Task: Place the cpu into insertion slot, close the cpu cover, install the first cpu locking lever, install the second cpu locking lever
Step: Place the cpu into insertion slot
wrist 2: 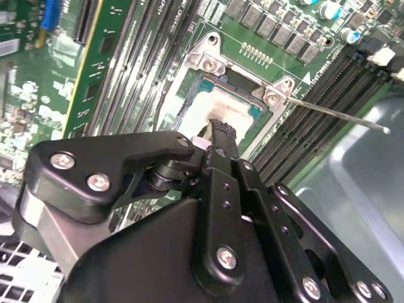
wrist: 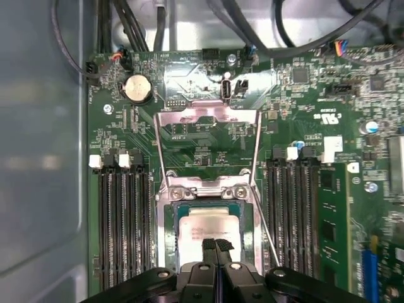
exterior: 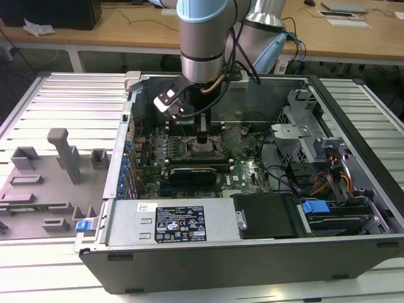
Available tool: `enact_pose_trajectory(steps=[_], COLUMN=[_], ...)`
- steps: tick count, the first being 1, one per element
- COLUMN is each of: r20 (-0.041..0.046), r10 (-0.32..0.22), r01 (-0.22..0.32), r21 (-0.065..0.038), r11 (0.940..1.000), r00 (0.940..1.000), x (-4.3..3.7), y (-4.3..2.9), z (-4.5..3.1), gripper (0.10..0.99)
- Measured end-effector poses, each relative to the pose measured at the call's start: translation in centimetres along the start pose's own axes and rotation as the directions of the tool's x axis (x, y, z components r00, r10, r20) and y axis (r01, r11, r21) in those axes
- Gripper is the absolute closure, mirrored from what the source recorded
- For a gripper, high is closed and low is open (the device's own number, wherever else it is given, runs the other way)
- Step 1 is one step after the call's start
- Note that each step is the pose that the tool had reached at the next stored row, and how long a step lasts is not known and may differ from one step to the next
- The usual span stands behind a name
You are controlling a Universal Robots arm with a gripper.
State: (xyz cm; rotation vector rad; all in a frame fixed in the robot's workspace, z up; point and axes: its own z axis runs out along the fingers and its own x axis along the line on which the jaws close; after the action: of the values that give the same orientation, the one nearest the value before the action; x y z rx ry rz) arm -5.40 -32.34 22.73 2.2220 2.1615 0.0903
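The cpu point(wrist: 205, 226) lies flat in the insertion slot point(wrist: 169, 218), its silvery top facing up; the second wrist view has it at the cpu point(wrist 2: 218, 106) inside the slot's silver rim point(wrist 2: 208, 60). The cpu cover point(wrist: 189, 117) stands swung back off the slot, over the green board. A thin locking lever point(wrist 2: 341, 117) sticks out free from the slot's corner, and the lever point(wrist: 265, 221) runs along the slot's side. My gripper point(wrist: 216, 245) is shut, its tips just over the cpu's top with nothing between them. In the exterior view the gripper point(exterior: 202, 136) hangs above the slot point(exterior: 201, 151).
Black memory slots point(wrist: 123, 221) flank the slot on both sides. The motherboard sits in an open computer case point(exterior: 252, 252), with its wall point(wrist: 38, 158) close by, cables point(wrist: 132, 25) beyond the cover, and drive bays point(exterior: 315, 158) at the exterior view's right. Grey fixtures point(exterior: 63, 154) stand outside the case.
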Motion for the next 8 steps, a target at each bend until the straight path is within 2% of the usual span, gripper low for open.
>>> enact_pose_trajectory(steps=[4,7,8], r20=[0.0101,0.0145,0.0164], r10=[-0.001,-0.001,-0.001], r01=[0.001,0.001,0.001], r21=[0.0,0.0,0.0], r11=[1.0,1.0,1.0], r00=[0.9999,0.9999,0.9999], x=[0.12,0.17,0.19], y=[0.08,0.14,0.18], z=[-1.18,-2.03,-2.52], gripper=[0.98,0.98,0.98])
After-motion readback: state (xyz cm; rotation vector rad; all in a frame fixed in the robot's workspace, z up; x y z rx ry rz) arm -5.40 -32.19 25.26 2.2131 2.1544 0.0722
